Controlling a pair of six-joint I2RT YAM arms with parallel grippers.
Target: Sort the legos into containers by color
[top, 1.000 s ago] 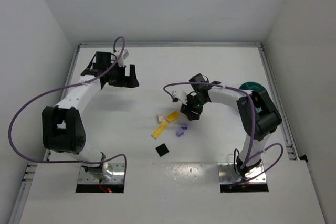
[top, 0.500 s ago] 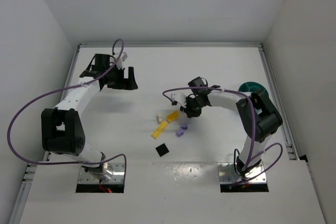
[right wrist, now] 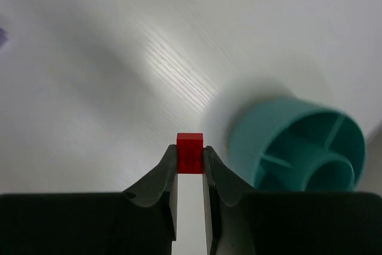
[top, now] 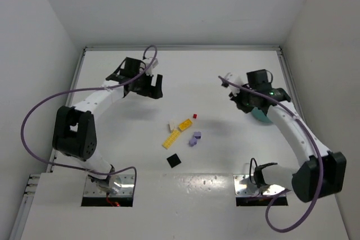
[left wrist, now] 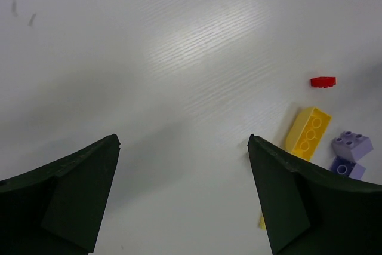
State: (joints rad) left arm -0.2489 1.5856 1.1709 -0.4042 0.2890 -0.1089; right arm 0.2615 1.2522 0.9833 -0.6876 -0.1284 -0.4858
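My right gripper [right wrist: 190, 160] is pinched narrow on a tiny red plastic brick [right wrist: 190, 150], one finger pad on each side, the brick's top standing proud of the fingertips; I hold it above the white table [right wrist: 89, 58], just beside the round teal plastic dish [right wrist: 250, 141]; thin inner walls run from the dish's central ring out to its rim; in my wrist view the brick sits to the left of the dish's outer wall; from the top camera only a sliver of the dish shows under my right forearm, near the table's right side.

My left gripper [left wrist: 183, 140] is spread wide and holds nothing; its dark fingers [left wrist: 65, 207] hover over the table top just left of the middle, a short way from the loose bricks.

The other bricks lie near the middle of the table, well apart from the dish: a second small red piece [top: 195, 116]; a yellow studded brick [top: 185, 123] with a small white brick [top: 171, 125] just beside it; a long flat yellow plate [top: 171, 138] nearer my bases; two pale purple bricks [top: 195, 137] touching each other; a flat black square [top: 174, 161] closest to my bases, apart from the others.
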